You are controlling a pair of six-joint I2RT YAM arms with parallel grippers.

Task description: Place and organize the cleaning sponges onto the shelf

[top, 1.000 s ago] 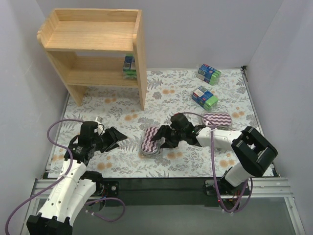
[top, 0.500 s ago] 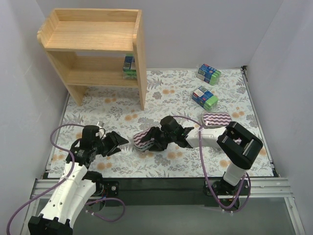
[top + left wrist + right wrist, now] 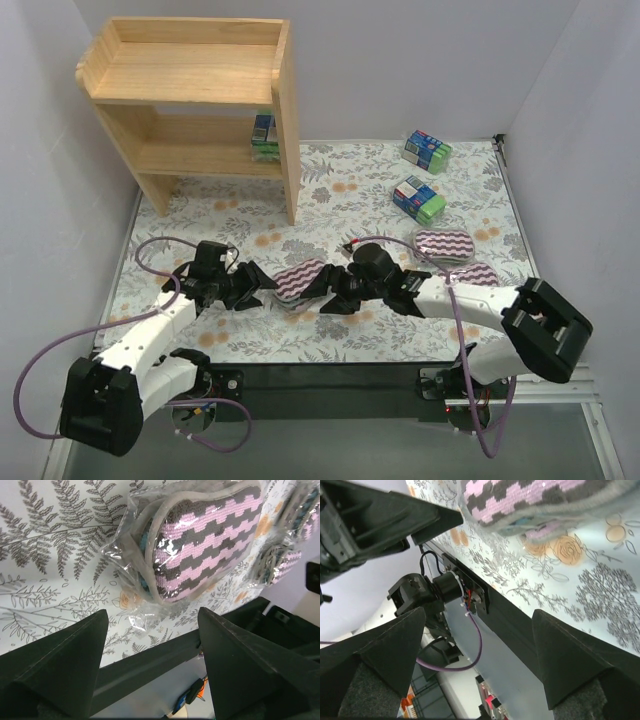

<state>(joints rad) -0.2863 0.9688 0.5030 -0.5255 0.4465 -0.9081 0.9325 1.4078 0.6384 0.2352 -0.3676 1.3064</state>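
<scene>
A purple-and-white zigzag sponge (image 3: pixel 300 279) in clear wrap lies on the floral mat between my two grippers. My left gripper (image 3: pixel 262 288) points at it from the left and stands open. In the left wrist view the sponge (image 3: pixel 205 540) lies just beyond the open fingers (image 3: pixel 60 660), with nothing between them. My right gripper (image 3: pixel 325 291) is open just to the sponge's right; the sponge (image 3: pixel 540 495) sits past its fingertips, not gripped. Two more zigzag sponges (image 3: pixel 445 243) (image 3: pixel 478 272) lie at the right. The wooden shelf (image 3: pixel 285 110) stands at the back left.
One blue-and-green pack (image 3: pixel 264 135) sits on the shelf's lower tier at its right end. Two more packs (image 3: pixel 427 150) (image 3: pixel 418 199) lie on the mat at the back right. White walls close in both sides. The table's black front rail (image 3: pixel 330 375) runs below the grippers.
The right gripper carried the zigzag sponge leftward, then opened wider and drew slightly off it. The left arm swung right and forward, up to the sponge.
</scene>
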